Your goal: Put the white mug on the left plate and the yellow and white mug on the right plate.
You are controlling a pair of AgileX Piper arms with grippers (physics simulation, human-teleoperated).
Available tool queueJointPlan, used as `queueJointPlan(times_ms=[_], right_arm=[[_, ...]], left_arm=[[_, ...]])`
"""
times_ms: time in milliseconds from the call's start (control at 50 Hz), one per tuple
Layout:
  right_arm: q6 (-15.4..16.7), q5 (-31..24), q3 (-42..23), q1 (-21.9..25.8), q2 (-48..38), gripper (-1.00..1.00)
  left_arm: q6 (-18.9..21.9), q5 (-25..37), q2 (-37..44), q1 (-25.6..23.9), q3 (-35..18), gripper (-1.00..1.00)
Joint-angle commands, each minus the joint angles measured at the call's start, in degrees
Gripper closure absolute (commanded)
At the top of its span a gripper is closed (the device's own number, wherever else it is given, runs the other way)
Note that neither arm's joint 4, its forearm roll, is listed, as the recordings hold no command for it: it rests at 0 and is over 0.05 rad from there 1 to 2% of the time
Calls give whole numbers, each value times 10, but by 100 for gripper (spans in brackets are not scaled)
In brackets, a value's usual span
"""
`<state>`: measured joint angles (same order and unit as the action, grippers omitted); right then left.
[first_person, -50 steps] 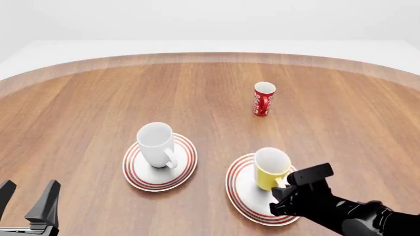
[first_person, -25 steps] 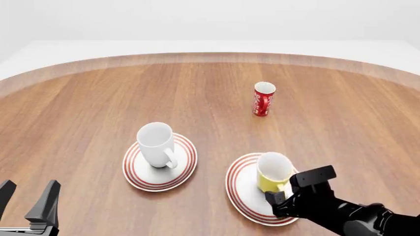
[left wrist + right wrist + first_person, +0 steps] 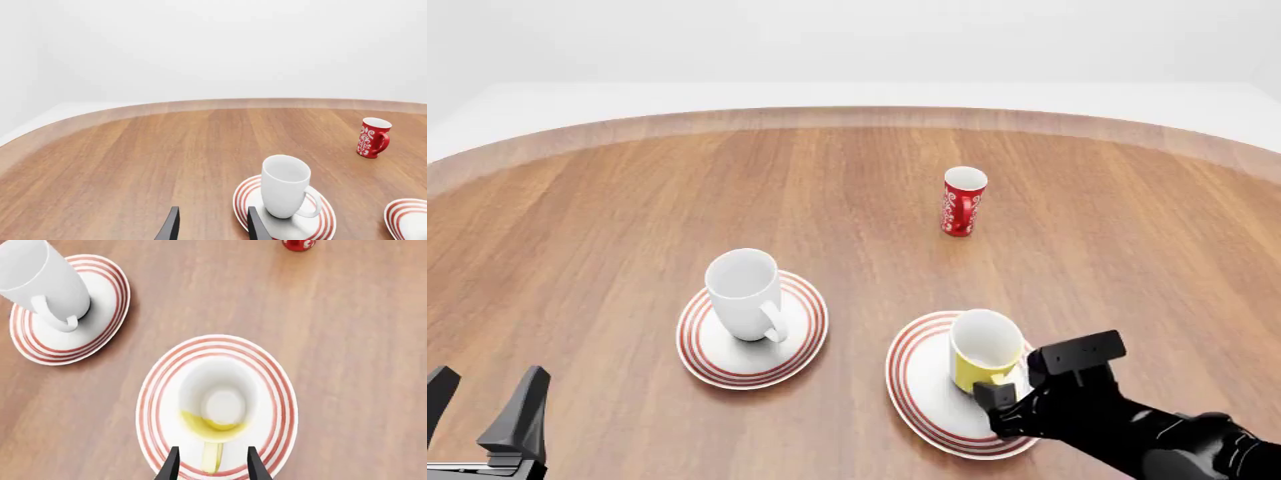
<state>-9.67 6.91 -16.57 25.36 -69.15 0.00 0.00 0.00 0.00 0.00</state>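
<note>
The white mug [image 3: 745,292] stands upright on the left plate [image 3: 714,365], its handle toward the arms' side. The yellow and white mug [image 3: 985,350] stands upright on the right plate [image 3: 918,385]. My right gripper [image 3: 998,392] is open just in front of it. In the right wrist view its fingers [image 3: 172,466] stand either side of the yellow handle [image 3: 212,458] without touching it, above the mug [image 3: 220,407]. My left gripper [image 3: 481,405] is open and empty at the near left, away from both plates. The left wrist view shows the white mug [image 3: 285,186] on its plate [image 3: 325,220].
A slim red cup with white markings [image 3: 964,201] stands upright farther back, right of centre; it also shows in the left wrist view [image 3: 372,137]. The table's curved far edge [image 3: 854,118] runs across the back.
The yellow and white mug has come down to rest on the right plate. My right gripper has let it go and drawn back a little to the right. The left arm has not moved.
</note>
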Motion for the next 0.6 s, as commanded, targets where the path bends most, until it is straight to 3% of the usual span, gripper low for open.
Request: queueJointPlan(times_ms=[20, 220, 380, 600], right_arm=[[3, -68, -12, -2, 79, -100], [5, -140, -36, -8, 158, -100], [-1, -222, -88, -11, 242, -100], [6, -282, -158, -29, 311, -100]], left_arm=[[0, 0, 0, 0, 0, -100], [0, 0, 0, 0, 0, -100], [0, 0, 0, 0, 0, -100], [0, 0, 0, 0, 0, -100]])
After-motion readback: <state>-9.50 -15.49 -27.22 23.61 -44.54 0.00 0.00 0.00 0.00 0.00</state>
